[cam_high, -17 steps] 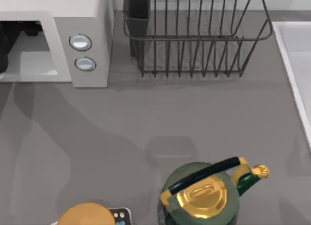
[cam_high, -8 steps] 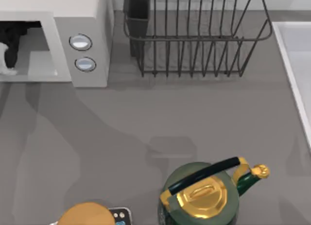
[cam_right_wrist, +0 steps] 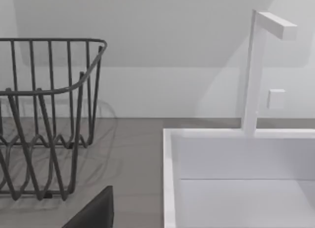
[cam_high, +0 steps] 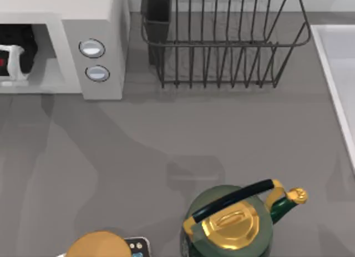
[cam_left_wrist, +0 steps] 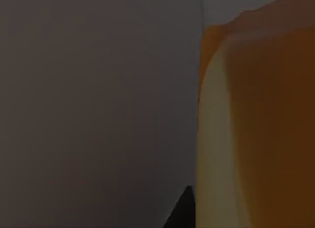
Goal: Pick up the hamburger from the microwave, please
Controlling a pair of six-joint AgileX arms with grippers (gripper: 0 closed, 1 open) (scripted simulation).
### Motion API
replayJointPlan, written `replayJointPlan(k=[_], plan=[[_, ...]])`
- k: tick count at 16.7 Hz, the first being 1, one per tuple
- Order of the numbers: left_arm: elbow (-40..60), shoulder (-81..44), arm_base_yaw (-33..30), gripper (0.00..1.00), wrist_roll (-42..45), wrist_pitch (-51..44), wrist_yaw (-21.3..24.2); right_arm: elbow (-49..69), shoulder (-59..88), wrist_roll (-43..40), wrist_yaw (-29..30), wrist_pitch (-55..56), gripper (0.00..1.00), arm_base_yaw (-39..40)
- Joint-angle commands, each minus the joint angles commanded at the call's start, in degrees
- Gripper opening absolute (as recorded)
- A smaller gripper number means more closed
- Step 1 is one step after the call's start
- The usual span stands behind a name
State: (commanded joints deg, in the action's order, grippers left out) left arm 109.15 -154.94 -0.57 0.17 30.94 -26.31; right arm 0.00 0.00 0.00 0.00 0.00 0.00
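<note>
From the top view you see the microwave (cam_high: 61, 46) at the table's (cam_high: 166, 140) back left, its cavity open toward you. Your left gripper (cam_high: 12, 60) reaches into that opening at the left edge; you cannot tell how its fingers stand. A dark wire dish rack (cam_high: 222, 43) sits to the right of the microwave, a green and gold kettle (cam_high: 230, 223) near the front, and a tan disc (cam_high: 100, 246) to the kettle's left.

In the left wrist view the orange-brown hamburger (cam_left_wrist: 266, 124) looms very close beside a grey inner wall (cam_left_wrist: 98, 105).

In the right wrist view you face the rack and a white sink (cam_right_wrist: 236, 179) with its faucet (cam_right_wrist: 258, 70).
</note>
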Motion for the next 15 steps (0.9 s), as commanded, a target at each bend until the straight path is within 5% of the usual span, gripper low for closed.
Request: replayJointPlan(k=[15], plan=[[-56.6,58.9,-38.3,0.0,-14.2,-11.6,-9.5,0.0,0.0,0.0,0.0,0.0,1.0,0.0]])
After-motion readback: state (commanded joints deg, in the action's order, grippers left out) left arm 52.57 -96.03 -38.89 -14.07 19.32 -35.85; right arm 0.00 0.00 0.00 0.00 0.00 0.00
